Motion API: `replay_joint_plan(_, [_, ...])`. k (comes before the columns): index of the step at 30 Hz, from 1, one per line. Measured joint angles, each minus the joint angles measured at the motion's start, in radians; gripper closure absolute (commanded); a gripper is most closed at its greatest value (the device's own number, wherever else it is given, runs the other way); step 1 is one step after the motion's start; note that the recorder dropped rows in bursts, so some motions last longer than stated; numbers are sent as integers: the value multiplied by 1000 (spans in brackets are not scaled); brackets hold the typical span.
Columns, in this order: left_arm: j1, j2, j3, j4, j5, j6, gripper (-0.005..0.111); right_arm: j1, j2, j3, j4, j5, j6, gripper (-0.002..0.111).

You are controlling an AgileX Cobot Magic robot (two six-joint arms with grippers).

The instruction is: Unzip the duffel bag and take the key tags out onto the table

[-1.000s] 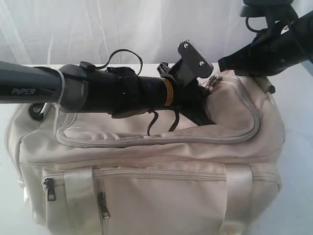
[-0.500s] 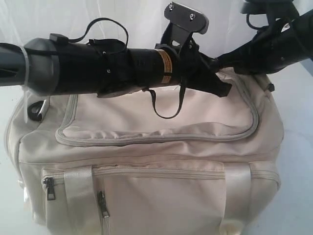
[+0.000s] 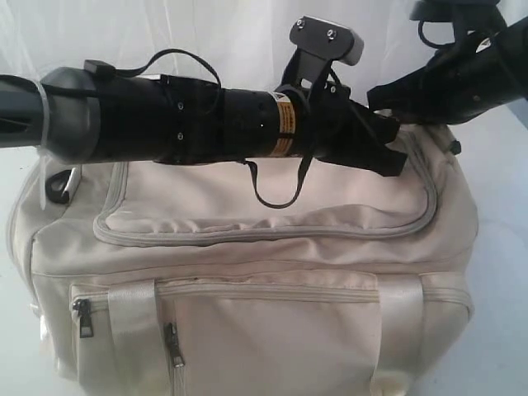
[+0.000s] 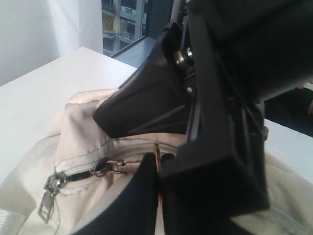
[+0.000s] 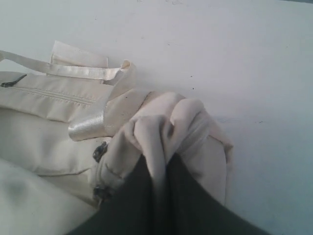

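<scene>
left gripper (image 4: 157, 169) clamped right down, a thin brass sliver showing between the jaws, which looks like a zip pull (image 4: 157, 157); a short link runs off it to a ring (image 4: 104, 169) on the zip line

right gripper (image 5: 160, 166) also closed, on a bunched fold of cream fabric at the end of the duffel bag (image 3: 272, 330), so it reads as the anchor

the 2 grippers sit close together at the bag's far right top corner in the exterior view

1 spare pull (image 4: 48, 208) hangs loose further along the same zip

grey flap zip (image 3: 247, 233) looks shut along its front run

key tags not in view, presumably inside

bag sits on the white worktop (image 5: 244, 58)

handling, my read:
- bag is soft slack cloth; it folds and lifts instead of resisting, so the slider will drag fabric unless the end is held taut
- pull along the zip line, not upward
- pull tab is small smooth metal, likely slippery; pinch it flat, near its base
- tags should be light and loose; take them by the rings or as 1 bunch
</scene>
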Motion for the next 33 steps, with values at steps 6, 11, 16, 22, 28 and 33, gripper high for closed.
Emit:
replay_joint_plan(6, [2, 0, 0, 10, -21, -41, 102, 0, 0, 0, 41, 3, 0, 105])
replay_joint_plan(11, [2, 0, 0, 67, -22, -48, 102, 0, 0, 0, 41, -10, -12, 73])
replay_joint_plan(16, [-4, 0, 0, 96, -97, -50, 102, 0, 0, -9, 48, -138, -21, 40])
replay_joint_plan(22, [-15, -6, 0, 106, -145, -50, 102, 0, 3, -18, 52, -193, -25, 45])
replay_joint_plan(28, [-15, -6, 0, 136, -149, -52, 102, 0, 52, -18, 52, -142, -25, 46])
replay_joint_plan(33, [-15, -6, 0, 163, -159, -53, 102, 0, 74, -18, 37, -111, -25, 55])
